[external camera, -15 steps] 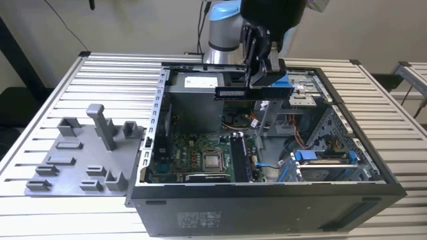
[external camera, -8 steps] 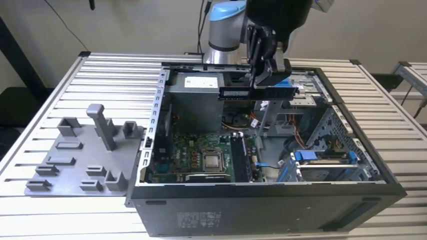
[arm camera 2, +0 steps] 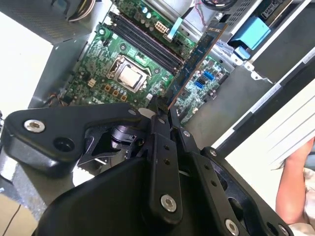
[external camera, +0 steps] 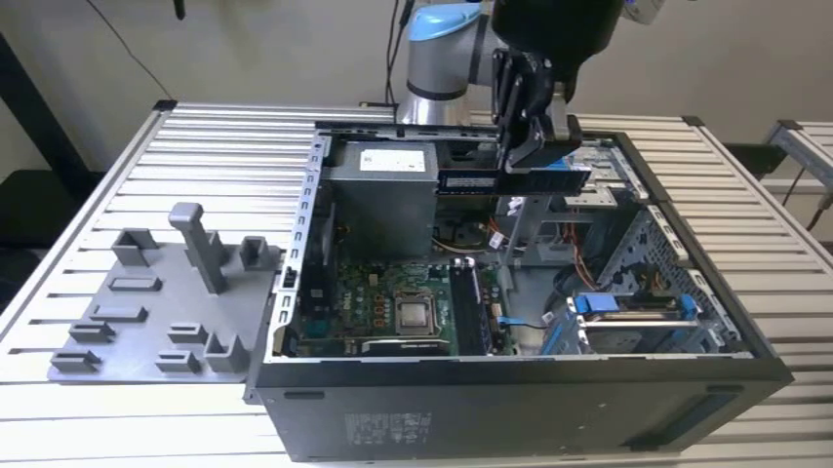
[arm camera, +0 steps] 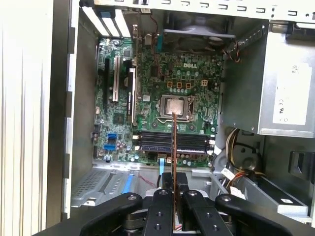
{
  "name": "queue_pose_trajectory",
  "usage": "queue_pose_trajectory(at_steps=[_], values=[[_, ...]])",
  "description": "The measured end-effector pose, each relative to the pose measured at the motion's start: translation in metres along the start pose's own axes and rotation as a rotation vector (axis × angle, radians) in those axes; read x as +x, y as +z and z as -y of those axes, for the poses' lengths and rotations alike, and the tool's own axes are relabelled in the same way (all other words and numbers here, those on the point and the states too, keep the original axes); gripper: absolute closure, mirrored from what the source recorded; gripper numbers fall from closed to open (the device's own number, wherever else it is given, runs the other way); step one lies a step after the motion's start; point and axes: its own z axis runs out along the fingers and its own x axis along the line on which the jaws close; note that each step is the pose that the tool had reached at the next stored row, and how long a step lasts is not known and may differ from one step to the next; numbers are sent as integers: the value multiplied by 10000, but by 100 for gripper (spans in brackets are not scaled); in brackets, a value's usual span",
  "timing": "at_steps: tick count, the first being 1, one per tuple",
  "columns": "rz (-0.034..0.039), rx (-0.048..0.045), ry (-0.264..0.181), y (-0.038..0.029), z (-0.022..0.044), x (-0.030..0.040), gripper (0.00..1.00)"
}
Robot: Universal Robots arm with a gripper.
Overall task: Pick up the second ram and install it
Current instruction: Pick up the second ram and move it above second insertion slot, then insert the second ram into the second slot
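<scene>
- Gripper [arm camera: 174, 179]: the fingers are closing down to just the card's thickness and pinching the second ram [arm camera: 174, 142] by its flat faces. In the exterior view the hold is sitting near the middle of the stick's length.
- Handling, as a judgement: you are dealing with a light, stiff, thin board. It is likely fragile at the chips and along the contact edge, and the smooth faces could be slipping under a weak pinch. Flat faces near mid-length look like the right place to hold, leaving both ends and the contact edge free.
- Where the stick is: the second ram [external camera: 560, 180] is hanging in the air well above the motherboard [external camera: 390, 302], lying level with its long edge facing down toward the board.
- In the first wrist view the stick is showing edge-on, crossing over the memory slots [arm camera: 147, 140] and pointing toward the processor socket [arm camera: 176, 105] on the motherboard. It is touching neither.
- Arm [external camera: 443, 49]: it is reaching in from the far side of the motherboard, wrist pointing straight down, gripper [external camera: 521, 174] hanging a little above the top rim of the computer case [external camera: 521, 409].
- The grey holder tray [external camera: 131, 312] is lying well apart from the motherboard, outside the case, toward the exterior view's left.
</scene>
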Motion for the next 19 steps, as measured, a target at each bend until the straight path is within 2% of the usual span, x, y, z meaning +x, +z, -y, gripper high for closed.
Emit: queue_pose_trajectory(at_steps=[3,12,19], values=[[-1,1,71,0,4,-18,86],[-2,3,178,3,18,-183,86],[-1,3,189,3,18,-185,86]])
